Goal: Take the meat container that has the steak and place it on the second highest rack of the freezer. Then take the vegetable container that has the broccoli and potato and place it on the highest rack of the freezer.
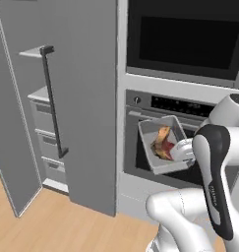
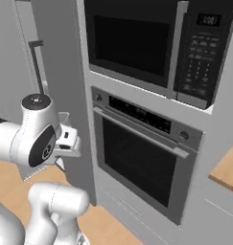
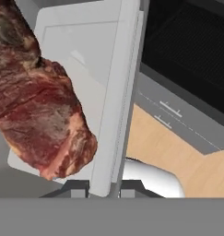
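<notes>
Carrying the meat container [image 1: 163, 142] with the steak [image 1: 162, 143], gripper [image 3: 104, 186] clamped on its wall; next we swing left to the freezer [image 1: 52, 98]'s second highest rack [image 1: 41, 93].

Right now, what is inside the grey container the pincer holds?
The meat container, tilted and clamped by its wall in the pincer, holds the steak. The steak covers part of the floor, so anything beneath it cannot be seen.

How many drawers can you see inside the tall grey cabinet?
3, stacked under the lower shelf board: top drawer, middle drawer, bottom drawer. The open door may hide more.
</notes>
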Motion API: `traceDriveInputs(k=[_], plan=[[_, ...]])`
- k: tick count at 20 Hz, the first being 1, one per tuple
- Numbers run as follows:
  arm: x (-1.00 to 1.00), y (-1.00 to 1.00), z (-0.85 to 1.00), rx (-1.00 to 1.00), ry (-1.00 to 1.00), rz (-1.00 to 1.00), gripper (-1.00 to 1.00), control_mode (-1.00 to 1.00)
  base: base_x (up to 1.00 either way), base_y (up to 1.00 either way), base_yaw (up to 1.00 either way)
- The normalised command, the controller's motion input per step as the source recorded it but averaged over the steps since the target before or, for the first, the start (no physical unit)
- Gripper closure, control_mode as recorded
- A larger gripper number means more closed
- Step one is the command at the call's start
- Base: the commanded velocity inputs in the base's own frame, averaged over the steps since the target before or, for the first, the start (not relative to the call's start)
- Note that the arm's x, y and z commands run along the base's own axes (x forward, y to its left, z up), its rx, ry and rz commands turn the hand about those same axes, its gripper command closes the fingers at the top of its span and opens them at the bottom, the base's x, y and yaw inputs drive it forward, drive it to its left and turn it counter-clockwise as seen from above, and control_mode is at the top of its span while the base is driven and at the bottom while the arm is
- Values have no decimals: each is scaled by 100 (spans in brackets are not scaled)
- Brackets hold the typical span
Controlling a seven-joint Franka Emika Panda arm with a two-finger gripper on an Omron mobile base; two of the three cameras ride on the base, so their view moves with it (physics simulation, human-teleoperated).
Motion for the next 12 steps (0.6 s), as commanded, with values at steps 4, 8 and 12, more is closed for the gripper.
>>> traceDriveInputs(k=[4,8,12], plan=[[0,0,0,0,0,0,100,100,100,100,-13],[0,0,0,0,0,0,100,100,36,100,-22],[0,0,0,0,0,0,100,100,0,100,-16]])
